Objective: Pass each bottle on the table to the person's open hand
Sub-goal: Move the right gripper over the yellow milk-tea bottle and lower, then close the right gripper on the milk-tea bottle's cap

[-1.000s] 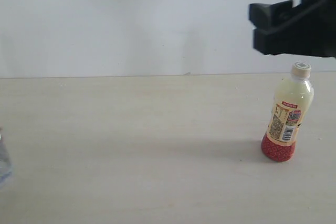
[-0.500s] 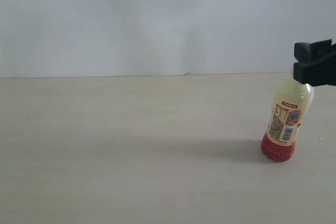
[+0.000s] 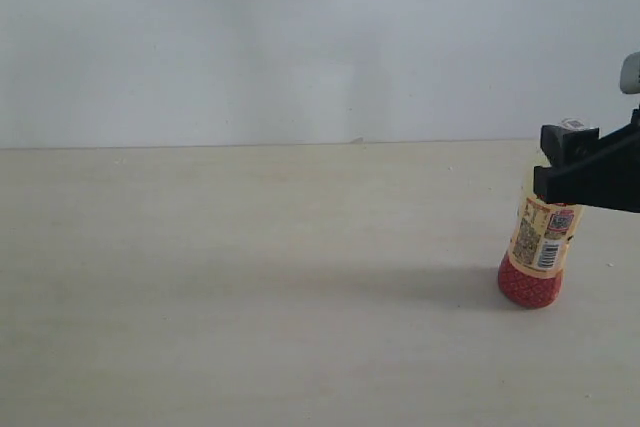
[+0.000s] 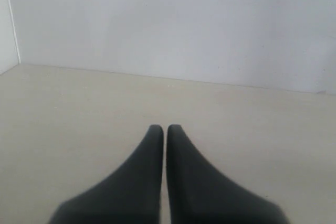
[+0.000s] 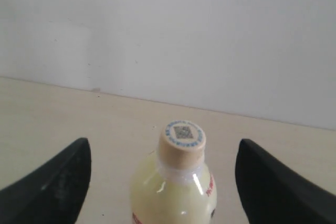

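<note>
On the yellowish drink bottle (image 3: 531, 285), the label (image 3: 545, 237) carries a barcode and small print, none of it legible. Its cap (image 5: 182, 136) bears a square printed code, unreadable. Other markings found: a ring of blue lettering round the cap's code, and a square code on the label.

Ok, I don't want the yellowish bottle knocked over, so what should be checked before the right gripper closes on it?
1. Opening of the right gripper: ok, fingers wide apart.
2. Centring of the yellowish bottle between them: ok, gaps on both sides.
3. Bottle upright on the table: ok.
4. Grip level below the cap: ok, the cap shows above the gripper in the exterior view.
5. The person's open hand ready: cannot tell, no hand in any view.
6. The left gripper out of the way: ok, shut, holding nothing.
</note>
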